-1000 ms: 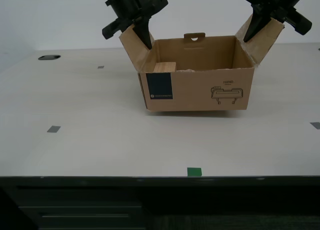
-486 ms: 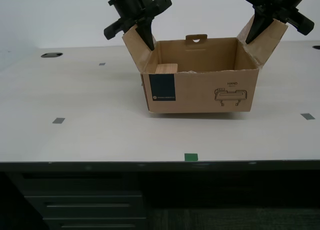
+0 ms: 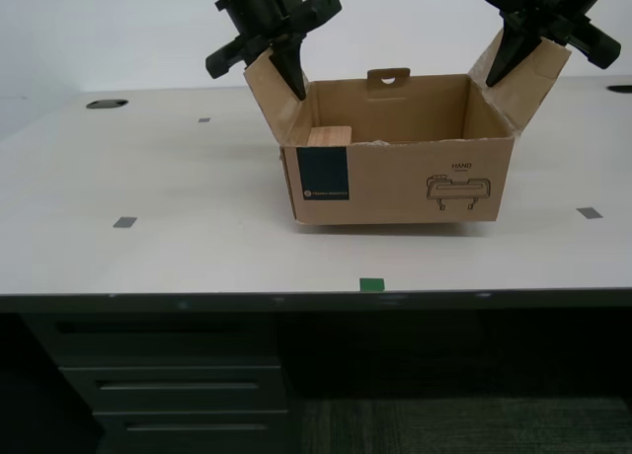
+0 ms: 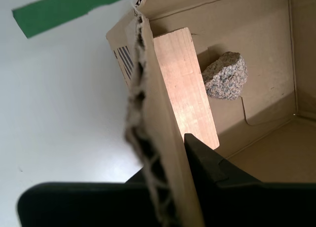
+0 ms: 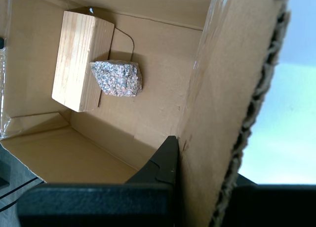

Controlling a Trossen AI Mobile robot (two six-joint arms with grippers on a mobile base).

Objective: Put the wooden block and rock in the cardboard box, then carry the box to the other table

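The cardboard box point(image 3: 395, 183) hangs by its two side flaps just over the smooth beige table point(image 3: 197, 247). My second gripper point(image 3: 286, 74) is shut on the flap point(image 4: 158, 153) at the exterior view's left, beside the wooden block point(image 4: 185, 89). My first gripper point(image 3: 509, 54) is shut on the flap point(image 5: 222, 89) at the exterior view's right. The wooden block point(image 3: 329, 136) point(image 5: 79, 59) lies inside, against the box wall at the exterior view's left. Next to it sits the rock point(image 4: 225, 75) point(image 5: 117, 78), hidden in the exterior view. The other table is out of view.
Grey tape squares point(image 3: 124, 222) point(image 3: 589, 213) and a green tape square point(image 3: 371, 285) mark the tabletop. A dark grommet hole point(image 3: 106, 105) sits far back at the exterior view's left. Dark drawers point(image 3: 178, 385) show under the table's front edge.
The whole scene has shifted: the table's front edge sits higher in view and more of the drawers show, so the camera has moved back. Both grippers keep their hold on the flaps.
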